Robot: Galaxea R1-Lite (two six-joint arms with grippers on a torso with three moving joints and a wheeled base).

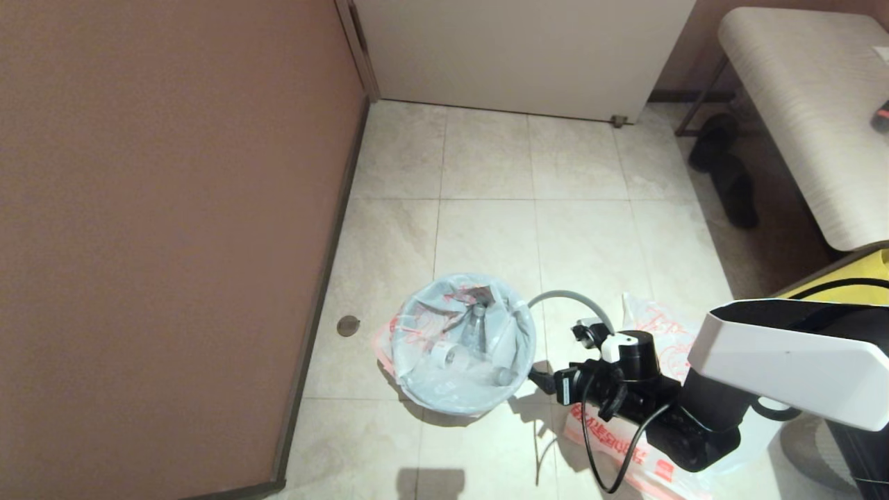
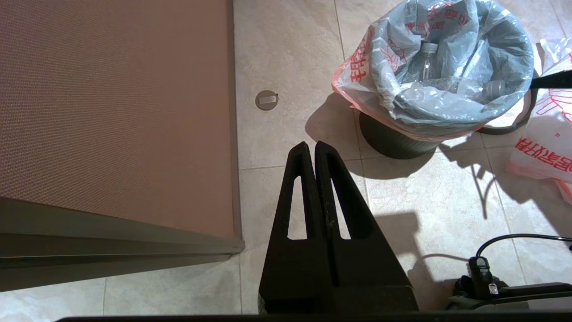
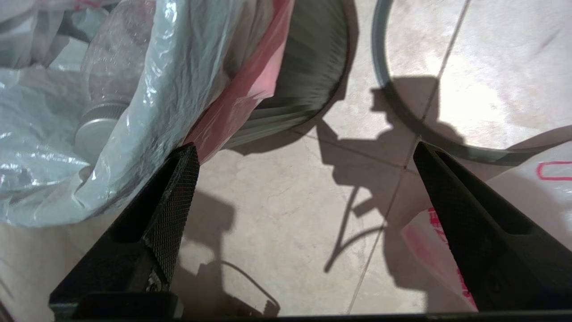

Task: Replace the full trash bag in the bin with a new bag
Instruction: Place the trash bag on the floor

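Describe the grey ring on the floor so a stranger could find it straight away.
Start at the brown wall on the left, then find the bin lined with the full trash bag beside it. The grey ring lies flat on the tiles just right of the bin, partly hidden. It is a bare thin hoop, unlike the crumpled plastic around it.

Prob. a home entryway: tiled floor (image 1: 486, 229), bench (image 1: 812, 104) w/ shoes (image 1: 726, 170) under it.
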